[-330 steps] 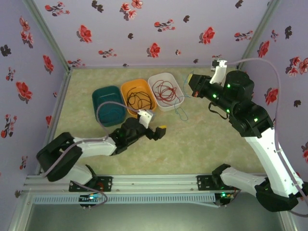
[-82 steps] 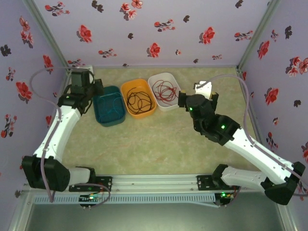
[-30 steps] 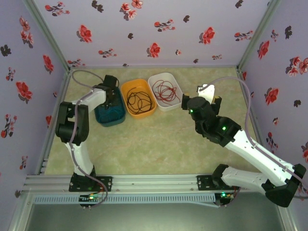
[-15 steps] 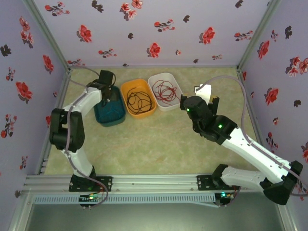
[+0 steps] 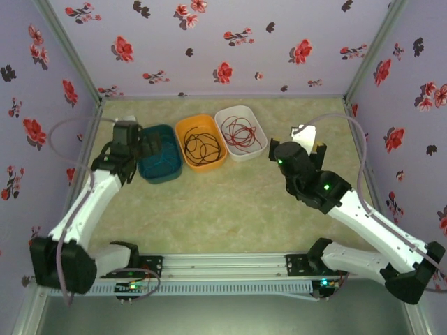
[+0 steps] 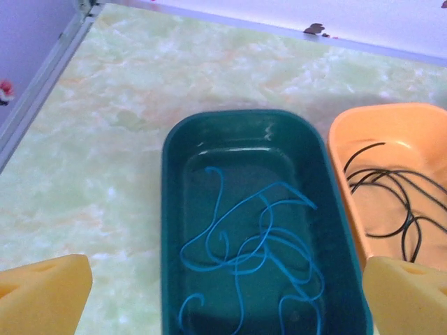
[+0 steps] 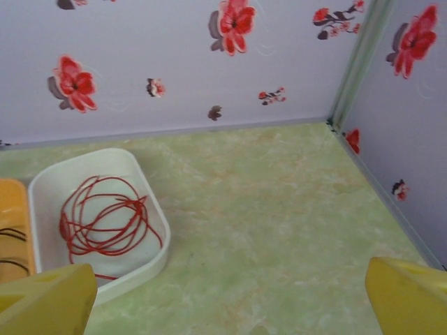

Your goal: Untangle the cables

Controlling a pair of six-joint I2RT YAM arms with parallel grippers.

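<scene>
- Left arm [image 5: 84, 202]: reaching from the near left corner of the tabletop [image 5: 230, 202]. The left jaws are standing wide apart and gripping nothing, hovering over the left side of the teal tray [image 6: 171, 209], probably so that whatever drops from them lands inside it.
- Right arm [image 5: 363, 213]: stretching from the near right corner toward mid-tabletop. The right jaws are gaping fully and carrying nothing, pointing at the far right corner and keeping well apart from the trays, seemingly to stay out of the way.
- Blue cable [image 6: 251, 244]: lying in loose loops on the floor of the teal tray, leftmost of a row sitting toward the far edge.
- Black cable [image 6: 391, 202]: coiling inside the orange tray [image 6: 349, 139], which is touching the teal one.
- Red cable [image 7: 105, 220]: coiling inside the white tray [image 7: 42, 188], farthest and rightmost of the row.
- Sorting: each cable is occupying its own tray and touching no other, so the untangling is looking complete.
- Markings: no brand, label or writing is showing, and the walls are carrying only a flower print.
</scene>
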